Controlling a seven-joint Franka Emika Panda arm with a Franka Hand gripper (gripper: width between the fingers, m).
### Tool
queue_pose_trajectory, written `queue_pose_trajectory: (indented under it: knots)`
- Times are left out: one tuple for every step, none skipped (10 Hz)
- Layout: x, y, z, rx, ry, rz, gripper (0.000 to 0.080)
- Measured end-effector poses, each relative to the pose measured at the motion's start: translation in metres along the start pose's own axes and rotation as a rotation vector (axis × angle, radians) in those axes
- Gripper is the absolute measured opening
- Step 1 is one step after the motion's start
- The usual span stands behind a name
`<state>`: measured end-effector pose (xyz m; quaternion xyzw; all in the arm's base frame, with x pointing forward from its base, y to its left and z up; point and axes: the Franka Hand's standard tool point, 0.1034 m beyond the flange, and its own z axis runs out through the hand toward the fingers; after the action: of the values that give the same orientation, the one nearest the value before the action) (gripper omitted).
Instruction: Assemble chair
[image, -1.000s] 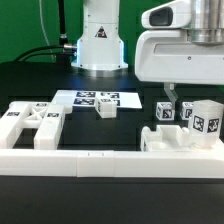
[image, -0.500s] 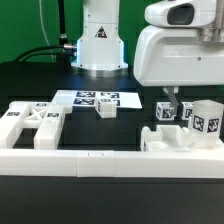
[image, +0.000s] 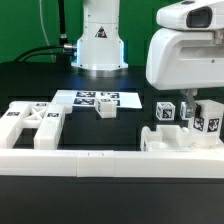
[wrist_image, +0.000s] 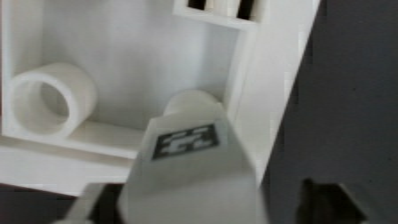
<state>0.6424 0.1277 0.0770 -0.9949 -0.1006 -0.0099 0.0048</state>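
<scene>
The hand (image: 189, 107) is lowered over the group of chair parts at the exterior view's right of the black counter (image: 40, 80). Its fingers are set down around a larger tagged block (image: 208, 120), which stands at the right of two tagged cubes. In the wrist view the same larger tagged block is seen in the middle, directly below the hand. Whether the fingers are pressed against it cannot be told. Just beside it in that view lies a white part with a round ring (wrist_image: 50, 100).

A notched part (image: 166, 140) is placed in front of the tagged cubes, close to the long white rail (image: 80, 160) that runs along the front of the counter. At the exterior view's left, a flat frame piece (image: 30, 125) with openings is laid near the rail, well apart from the hand. A small block (image: 105, 111) is set at the front edge of the marker board (image: 85, 97), which lies before the arm's base (image: 100, 45).
</scene>
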Motion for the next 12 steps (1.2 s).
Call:
queue_pose_trajectory:
  knots:
    - [-0.0001,0.0015,0.0000,-0.002,0.000,0.026,0.0386]
    - [-0.0001,0.0024,0.0001,-0.001,0.000,0.037,0.0289]
    - [-0.0001,0.0025,0.0001,0.000,0.000,0.152,0.0289]
    - [0.0002,0.0025,-0.0001,0.001,0.002,0.241,0.0289]
    - [0.0011,0.0028,-0.0002,0.005,0.018,0.397,0.0289]
    - [0.0007,0.0025,0.0003,0.007,0.026,0.518,0.0289]
    - [0.0009,0.0026,0.0006,0.012,0.031,0.689,0.0289]
    - [0.0015,0.0034,0.0009,0.017,0.038,0.790,0.0289]
    - [0.0016,0.0035,0.0008,0.018,0.038,0.796,0.0289]
    - [0.0016,0.0037,0.0008,0.023,0.036,0.883,0.0289]
    - [0.0016,0.0039,0.0009,0.029,0.034,0.955,0.0289]
    - [0.0016,0.0040,0.0010,0.033,0.032,1.033,0.0289]
